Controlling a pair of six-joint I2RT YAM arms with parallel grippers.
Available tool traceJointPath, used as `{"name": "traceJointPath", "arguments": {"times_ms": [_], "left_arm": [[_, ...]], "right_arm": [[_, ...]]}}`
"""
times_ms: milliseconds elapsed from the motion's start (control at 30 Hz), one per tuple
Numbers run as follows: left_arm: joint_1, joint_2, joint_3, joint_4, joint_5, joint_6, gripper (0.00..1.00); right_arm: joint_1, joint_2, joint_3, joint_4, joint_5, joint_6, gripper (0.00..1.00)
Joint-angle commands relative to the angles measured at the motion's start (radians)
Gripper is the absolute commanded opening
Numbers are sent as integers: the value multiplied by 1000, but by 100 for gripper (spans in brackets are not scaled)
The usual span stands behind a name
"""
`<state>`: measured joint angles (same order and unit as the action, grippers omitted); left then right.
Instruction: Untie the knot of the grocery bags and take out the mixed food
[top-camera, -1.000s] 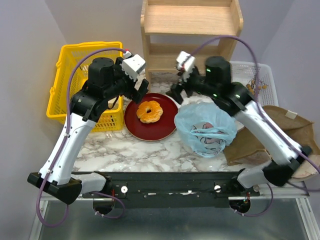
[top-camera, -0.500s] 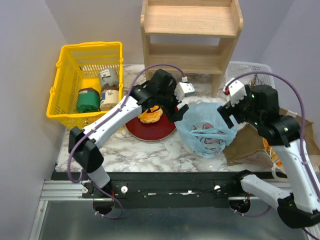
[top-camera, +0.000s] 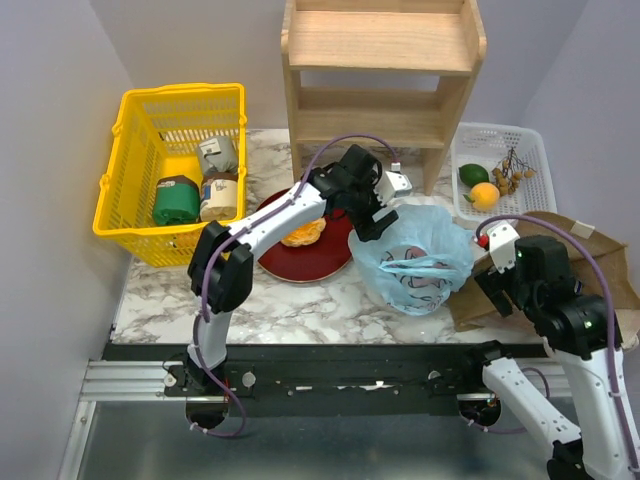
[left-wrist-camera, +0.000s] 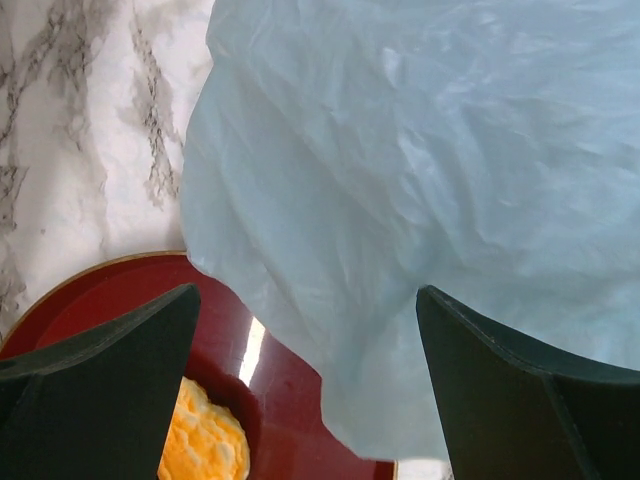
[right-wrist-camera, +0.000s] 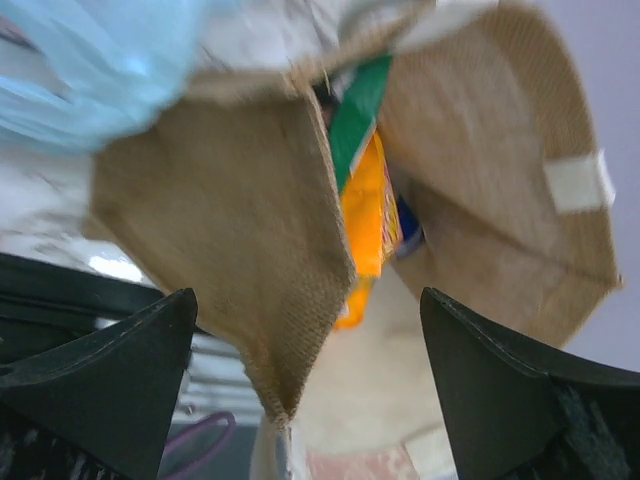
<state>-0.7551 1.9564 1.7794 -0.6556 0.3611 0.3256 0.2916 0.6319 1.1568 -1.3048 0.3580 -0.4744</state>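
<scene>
The blue plastic bag (top-camera: 412, 255) sits on the counter (top-camera: 184, 305), its left side overhanging the rim of the red plate (top-camera: 300, 268) where the doughnut (top-camera: 300, 233) lies. The left jaws are spread wide above the bag's upper left side, with loose film still below them and nothing gripped. To my eye the sensible move is to pinch only a high fold of that film and lift gently, since plastic this thin could tear or drag across the doughnut. The bunched handles (top-camera: 425, 267) cross the bag's top; I can't tell whether they're knotted. The right jaws, also wide open and empty, hang before the mouth of the brown paper bag (right-wrist-camera: 210, 190), where an orange packet (right-wrist-camera: 372, 215) and a green packet (right-wrist-camera: 355, 115) show. That bag looks stiff, so reaching straight in should be easy.
</scene>
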Motion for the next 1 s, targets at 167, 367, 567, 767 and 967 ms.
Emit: {"name": "traceJointPath", "arguments": {"times_ms": [167, 367, 567, 767, 967], "left_arm": [[-6, 107, 25, -18, -41, 27, 82], [-6, 122, 46, -119, 96, 12, 2], [-4, 27, -17, -147, 151, 13, 0], [8, -166, -60, -136, 113, -81, 0], [25, -434, -112, -98, -62, -123, 0]], "right_arm": [[-86, 54, -20, -131, 230, -90, 99], [-109, 133, 40, -172, 74, -26, 95], [-167, 215, 5, -220, -204, 3, 77], [-167, 267, 17, -220, -469, -55, 0], [-154, 382, 119, -220, -801, -139, 0]]}}
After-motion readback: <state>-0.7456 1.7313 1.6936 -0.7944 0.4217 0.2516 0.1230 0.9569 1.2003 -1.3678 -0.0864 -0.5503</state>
